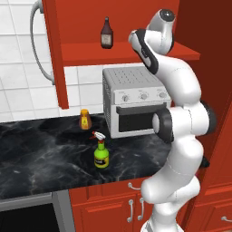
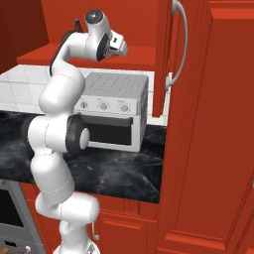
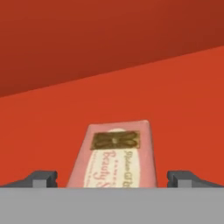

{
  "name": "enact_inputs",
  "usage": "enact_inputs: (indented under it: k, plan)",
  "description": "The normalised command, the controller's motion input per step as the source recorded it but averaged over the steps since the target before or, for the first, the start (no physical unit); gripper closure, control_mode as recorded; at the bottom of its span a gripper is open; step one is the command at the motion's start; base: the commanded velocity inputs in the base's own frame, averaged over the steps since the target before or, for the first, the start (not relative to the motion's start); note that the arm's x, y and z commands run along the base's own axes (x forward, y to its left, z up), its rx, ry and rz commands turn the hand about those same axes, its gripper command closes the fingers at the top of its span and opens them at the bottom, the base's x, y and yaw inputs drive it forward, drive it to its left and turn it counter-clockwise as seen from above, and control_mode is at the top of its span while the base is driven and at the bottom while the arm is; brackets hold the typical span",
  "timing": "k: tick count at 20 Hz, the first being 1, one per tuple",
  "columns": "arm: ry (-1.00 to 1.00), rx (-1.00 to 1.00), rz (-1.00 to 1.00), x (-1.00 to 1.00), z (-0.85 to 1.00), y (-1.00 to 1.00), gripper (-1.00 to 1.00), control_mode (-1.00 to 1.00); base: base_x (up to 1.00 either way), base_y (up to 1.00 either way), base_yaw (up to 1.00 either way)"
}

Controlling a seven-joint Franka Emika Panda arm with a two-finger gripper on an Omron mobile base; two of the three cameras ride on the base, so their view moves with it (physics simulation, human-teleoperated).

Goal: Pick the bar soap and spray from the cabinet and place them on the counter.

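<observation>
Left base view: the cabinet (image 1: 131, 52) is open with the arm reaching onto its red shelf, and the spray (image 1: 101, 153) is already standing on the counter (image 1: 41, 158). Up close, the gripper (image 3: 112, 178) is spread wide, fingers apart on either side of the bar soap (image 3: 114, 155) lying flat on the shelf, not clamped yet.

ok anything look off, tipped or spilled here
Nothing stands out. The spray stands upright on the counter, the dark brown bottle upright on the cabinet shelf. The bar soap lies flat between the open end effector fingertips.
</observation>
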Motion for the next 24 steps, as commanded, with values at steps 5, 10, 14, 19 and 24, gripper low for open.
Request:
enact_inputs:
  k: [5, 10, 14, 19, 24]
  plan:
    - [0.11, -0.05, 0.0, 0.04, -0.25, 0.0, 1.0, -1.0, 0.0, 0.0, 0.0]
    - [0.03, -0.03, 0.0, -0.01, -0.28, 0.0, 1.0, -1.0, 0.0, 0.0, 0.0]
    - [0.0, -0.01, 0.0, -0.21, -0.45, 0.0, 1.0, -1.0, 0.0, 0.0, 0.0]
    - [-0.01, -0.01, 0.01, -0.44, -0.42, -0.01, 1.0, -1.0, 0.0, 0.0, 0.0]
    - [-0.04, -0.01, 0.02, -0.59, -0.45, 0.0, 1.0, -1.0, 0.0, 0.0, 0.0]
